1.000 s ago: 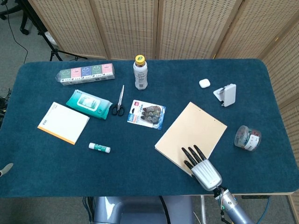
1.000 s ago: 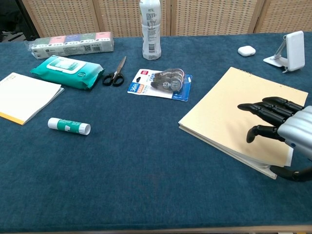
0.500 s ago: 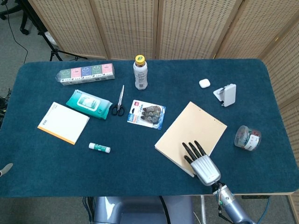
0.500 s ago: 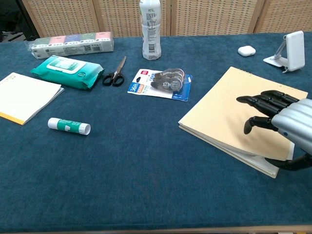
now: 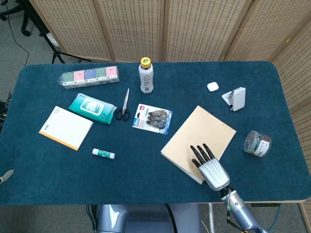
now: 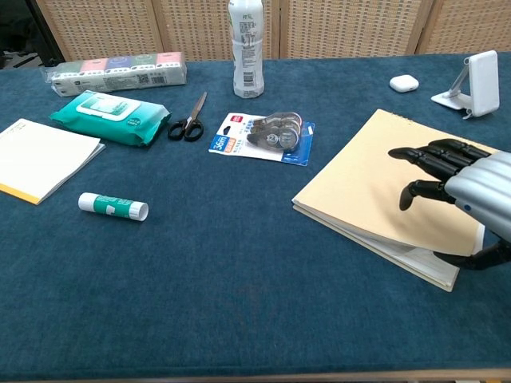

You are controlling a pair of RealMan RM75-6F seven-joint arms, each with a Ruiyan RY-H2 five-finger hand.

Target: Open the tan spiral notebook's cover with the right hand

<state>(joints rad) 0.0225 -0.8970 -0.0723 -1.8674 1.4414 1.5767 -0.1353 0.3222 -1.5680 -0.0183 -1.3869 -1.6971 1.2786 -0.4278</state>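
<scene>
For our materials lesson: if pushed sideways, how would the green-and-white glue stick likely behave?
The glue stick lies on its side and looks cylindrical, so it would probably roll. The carpet-like table cover may slow it. Being small, it is likely light.

Right hand (image 6: 467, 195) apparently lifting notebook (image 6: 375, 187) cover
</scene>
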